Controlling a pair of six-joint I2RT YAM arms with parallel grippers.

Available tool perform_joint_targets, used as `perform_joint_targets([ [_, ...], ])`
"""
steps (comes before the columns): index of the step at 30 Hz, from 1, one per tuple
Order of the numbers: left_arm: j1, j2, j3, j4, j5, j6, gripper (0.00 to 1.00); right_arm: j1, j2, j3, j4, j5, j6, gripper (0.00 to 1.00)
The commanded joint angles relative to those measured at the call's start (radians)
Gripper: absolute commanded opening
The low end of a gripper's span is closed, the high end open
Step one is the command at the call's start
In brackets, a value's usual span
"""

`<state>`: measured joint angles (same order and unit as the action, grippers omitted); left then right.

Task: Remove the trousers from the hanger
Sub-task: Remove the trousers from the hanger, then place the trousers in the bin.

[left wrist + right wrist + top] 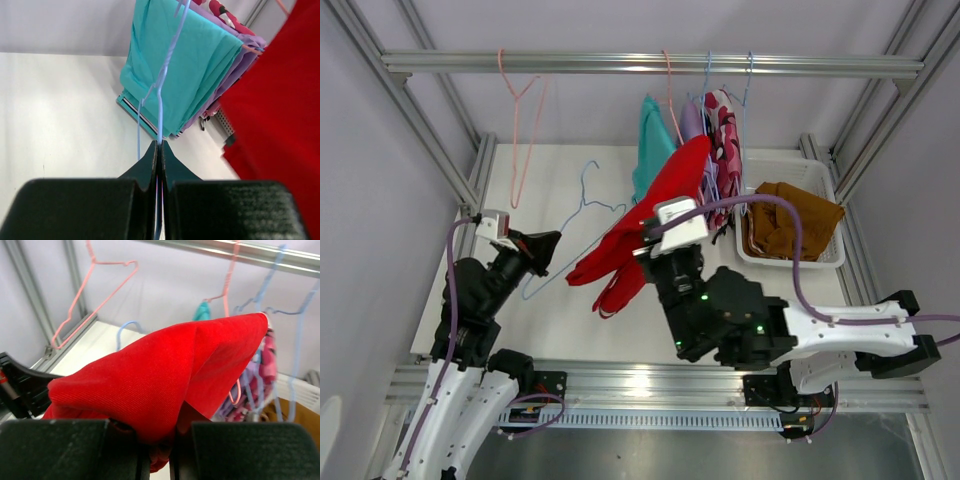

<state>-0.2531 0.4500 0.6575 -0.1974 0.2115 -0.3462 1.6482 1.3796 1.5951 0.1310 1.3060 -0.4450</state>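
**Top view, left to right.** One empty pink hanger (520, 170) hangs from the rail (450, 63) at upper left. The left jaws, pressed together, pinch one blue hanger (160, 122) above the bench (560, 170). The right jaws pinch the red trousers (640, 230) at centre, which stretch up toward the rail. Three pairs hang there: teal trousers (653, 145), lilac trousers (692, 120) and pink camouflage trousers (728, 135). One pair of mustard-brown trousers (795, 215) lies in the white basket (790, 165) at right.
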Motion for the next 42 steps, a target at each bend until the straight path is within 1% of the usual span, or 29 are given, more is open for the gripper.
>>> perform_joint_targets([
  [1, -0.002, 0.012, 0.045, 0.013, -0.015, 0.018, 0.01, 0.019, -0.100, 0.008, 0.121, 0.087, -0.119, 0.00],
  [7, -0.002, 0.013, 0.047, 0.009, -0.018, 0.019, 0.00, 0.027, -0.177, -0.039, 0.166, 0.171, -0.242, 0.00],
  [9, -0.002, 0.012, 0.047, 0.010, -0.017, 0.019, 0.01, 0.006, -0.208, -0.052, 0.185, 0.191, -0.264, 0.00],
  [11, -0.002, 0.013, 0.047, 0.009, -0.018, 0.018, 0.00, -0.034, -0.226, -0.052, 0.177, 0.203, -0.267, 0.00],
  [12, -0.002, 0.015, 0.047, 0.009, -0.018, 0.018, 0.01, -0.089, -0.231, -0.050, 0.177, 0.206, -0.268, 0.00],
  [14, -0.002, 0.015, 0.047, 0.009, -0.014, 0.018, 0.01, -0.154, -0.244, -0.035, 0.176, 0.211, -0.267, 0.00],
  [15, -0.002, 0.015, 0.047, 0.009, -0.015, 0.019, 0.01, -0.219, -0.261, -0.027, 0.167, 0.208, -0.261, 0.00],
  [16, -0.002, 0.013, 0.047, 0.009, -0.015, 0.018, 0.00, -0.250, -0.272, -0.020, 0.121, 0.207, -0.245, 0.00],
  [17, -0.002, 0.015, 0.045, 0.009, -0.015, 0.019, 0.00, -0.280, -0.283, 0.005, 0.083, 0.200, -0.189, 0.00],
  [18, -0.002, 0.015, 0.048, 0.007, -0.015, 0.018, 0.00, -0.341, -0.307, 0.017, 0.037, 0.187, -0.148, 0.00],
  [19, -0.002, 0.016, 0.047, 0.009, -0.015, 0.019, 0.01, -0.367, -0.320, 0.031, -0.050, 0.182, -0.108, 0.00],
  [20, -0.002, 0.018, 0.048, 0.009, -0.011, 0.018, 0.00, -0.396, -0.332, 0.048, -0.085, 0.176, -0.043, 0.00],
  [22, -0.002, 0.021, 0.047, 0.010, -0.009, 0.016, 0.01, -0.470, -0.375, 0.046, -0.166, 0.162, -0.005, 0.00],
  [25, -0.002, 0.023, 0.048, 0.012, -0.003, 0.015, 0.01, -0.534, -0.425, 0.026, -0.247, 0.153, 0.060, 0.00],
  [26, -0.002, 0.024, 0.047, 0.012, -0.001, 0.013, 0.00, -0.583, -0.438, 0.016, -0.261, 0.144, 0.068, 0.00],
  [30, 0.000, 0.029, 0.048, 0.015, 0.011, 0.010, 0.00, -0.694, -0.470, -0.037, -0.326, 0.130, 0.103, 0.00],
  [31, -0.002, 0.029, 0.050, 0.015, 0.014, 0.010, 0.01, -0.714, -0.471, -0.046, -0.384, 0.124, 0.147, 0.00],
  [32, -0.002, 0.027, 0.048, 0.015, 0.014, 0.010, 0.00, -0.750, -0.473, -0.050, -0.410, 0.112, 0.172, 0.00],
  [34, -0.002, 0.029, 0.047, 0.016, 0.019, 0.007, 0.01, -0.783, -0.475, -0.070, -0.486, 0.098, 0.247, 0.00],
  [35, -0.002, 0.030, 0.048, 0.016, 0.020, 0.007, 0.00, -0.801, -0.479, -0.086, -0.498, 0.088, 0.264, 0.00],
  [38, -0.002, 0.032, 0.048, 0.019, 0.028, 0.004, 0.01, -0.910, -0.485, -0.145, -0.547, 0.029, 0.339, 0.00],
  [39, -0.002, 0.033, 0.048, 0.018, 0.029, 0.004, 0.00, -0.939, -0.484, -0.158, -0.565, -0.022, 0.363, 0.00],
  [41, -0.002, 0.035, 0.047, 0.019, 0.034, 0.001, 0.00, -0.994, -0.478, -0.191, -0.608, -0.063, 0.429, 0.00],
  [42, -0.002, 0.035, 0.047, 0.018, 0.037, 0.001, 0.01, -1.060, -0.473, -0.204, -0.619, -0.089, 0.440, 0.00],
])
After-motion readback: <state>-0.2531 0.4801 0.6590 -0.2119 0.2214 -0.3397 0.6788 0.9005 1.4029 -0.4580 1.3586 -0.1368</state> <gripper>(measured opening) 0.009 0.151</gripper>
